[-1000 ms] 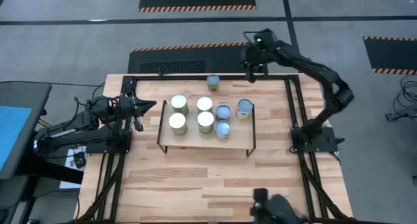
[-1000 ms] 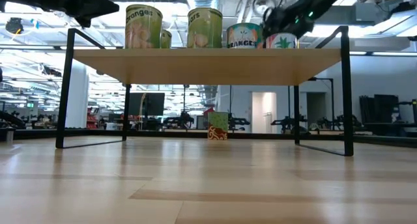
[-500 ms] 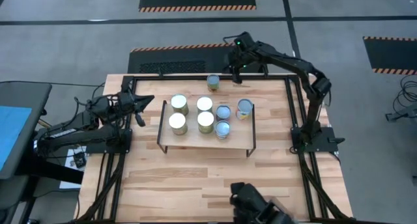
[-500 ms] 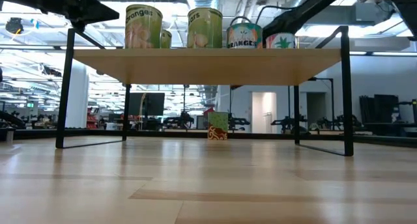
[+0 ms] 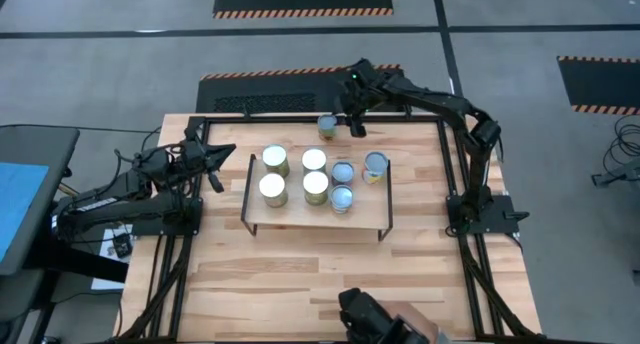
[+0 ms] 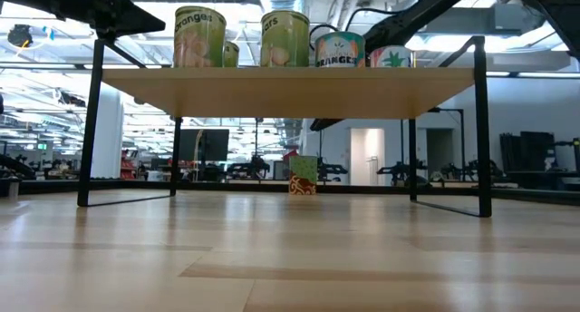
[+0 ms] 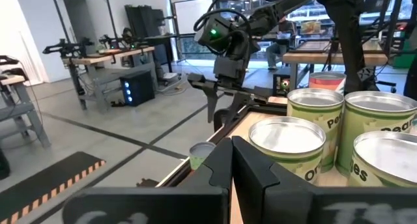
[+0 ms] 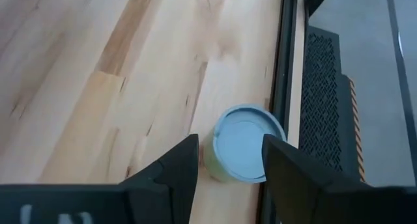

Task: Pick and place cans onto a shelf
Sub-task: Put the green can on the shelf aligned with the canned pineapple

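While the near part of the pale wooden tabletop [image 5: 300, 274] lies bare and the low light-wood shelf on black wire legs [image 5: 300, 219] carries the same 7 silvery-topped tin cans [image 5: 316, 187] as 1 second ago, the change lies beyond it. The right gripper [image 5: 352, 124] has moved a short way left and down to the eighth can, a small tin with a pale bluish top [image 5: 327, 127], which stands alone on the tabletop just behind the shelf. Its jaws, nearly together 1 second ago, are now about half open, and the right wrist view shows the can between and below the 2 fingers, not yet touched. This reads as the approach to the last pick: 7 of 8 cans are placed, and a descent and a closing of the jaws remain. The left gripper [image 5: 225, 154] waits beside the shelf's left end, jaws pressed together. As to writing, in the low view the yellow-green front can [image 6: 199, 35] reads "oranges", the green can [image 6: 284, 38] ends in "ars", the blue can [image 6: 340, 49] reads "ORANGES", and the whitish can [image 6: 391, 56] shows a pineapple picture. The eighth can's red and green label is unreadable there.
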`<state>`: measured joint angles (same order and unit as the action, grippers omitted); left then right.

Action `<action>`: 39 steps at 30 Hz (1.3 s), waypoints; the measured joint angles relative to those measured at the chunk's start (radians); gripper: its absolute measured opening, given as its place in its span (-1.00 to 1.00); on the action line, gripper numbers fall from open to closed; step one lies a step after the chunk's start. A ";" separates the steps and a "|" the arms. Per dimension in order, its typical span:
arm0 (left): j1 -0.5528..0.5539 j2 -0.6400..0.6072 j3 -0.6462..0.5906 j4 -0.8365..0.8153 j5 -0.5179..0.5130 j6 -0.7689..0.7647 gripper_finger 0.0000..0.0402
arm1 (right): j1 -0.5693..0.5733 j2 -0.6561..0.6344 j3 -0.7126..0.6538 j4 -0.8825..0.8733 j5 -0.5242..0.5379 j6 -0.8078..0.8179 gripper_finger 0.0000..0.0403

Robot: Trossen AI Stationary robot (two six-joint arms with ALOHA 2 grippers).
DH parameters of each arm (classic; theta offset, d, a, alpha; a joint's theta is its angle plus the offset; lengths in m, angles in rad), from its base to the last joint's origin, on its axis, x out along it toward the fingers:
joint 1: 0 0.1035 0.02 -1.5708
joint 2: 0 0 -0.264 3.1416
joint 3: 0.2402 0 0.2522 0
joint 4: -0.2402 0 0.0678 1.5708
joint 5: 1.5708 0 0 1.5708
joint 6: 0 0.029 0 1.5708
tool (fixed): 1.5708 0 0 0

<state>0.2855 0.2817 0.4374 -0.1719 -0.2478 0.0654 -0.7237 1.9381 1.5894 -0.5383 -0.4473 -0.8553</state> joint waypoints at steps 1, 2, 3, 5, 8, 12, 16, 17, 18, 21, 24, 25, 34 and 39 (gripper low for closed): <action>0.000 0.000 0.000 0.000 0.000 0.000 -1.00 | -0.002 0.002 0.000 0.002 0.000 -0.005 -0.04; 0.000 0.000 0.000 -0.002 0.000 0.000 -1.00 | -0.004 0.011 0.001 0.009 0.000 -0.009 -0.04; 0.000 0.000 0.000 -0.005 0.000 0.000 -1.00 | -0.003 0.024 0.003 0.017 -0.002 -0.012 -0.05; 0.000 0.000 0.000 -0.008 0.000 -0.005 -1.00 | -0.003 0.042 -0.003 -0.001 0.016 -0.021 -0.06; 0.000 0.000 0.000 -0.017 0.000 -0.015 -1.00 | 0.009 0.051 -0.002 0.010 0.047 -0.058 -0.07; 0.000 0.000 0.000 -0.019 0.000 -0.022 -1.00 | 0.023 0.059 0.000 0.016 0.055 -0.112 -0.07; 0.000 0.000 0.000 -0.019 0.000 -0.021 -1.00 | 0.031 0.068 0.000 0.016 0.069 -0.159 -0.08; 0.000 0.000 0.000 -0.019 0.000 -0.021 -1.00 | 0.039 0.074 0.003 0.021 0.081 -0.174 -0.08; 0.000 0.000 0.000 -0.019 0.000 -0.021 -1.00 | 0.042 0.078 0.003 0.022 0.090 -0.183 -0.09; 0.000 0.000 0.000 -0.020 0.000 -0.022 -1.00 | 0.043 0.083 -0.002 0.014 0.113 -0.195 -0.12; 0.000 0.000 0.000 -0.021 0.000 -0.022 -1.00 | 0.043 0.079 0.000 0.020 0.113 -0.202 -0.16; 0.000 0.000 0.000 -0.021 0.000 -0.022 -1.00 | 0.043 0.079 0.000 0.020 0.113 -0.203 -0.18; 0.000 0.000 0.000 -0.027 0.001 -0.022 -1.00 | 0.036 0.080 0.000 0.040 0.113 -0.223 -0.25; 0.000 0.000 0.000 -0.036 0.001 -0.022 -1.00 | 0.035 0.080 0.000 0.031 0.114 -0.228 -0.25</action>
<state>0.2852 0.2817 0.4374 -0.2082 -0.2468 0.0437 -0.6885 2.0178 1.5890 -0.5074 -0.3334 -1.0832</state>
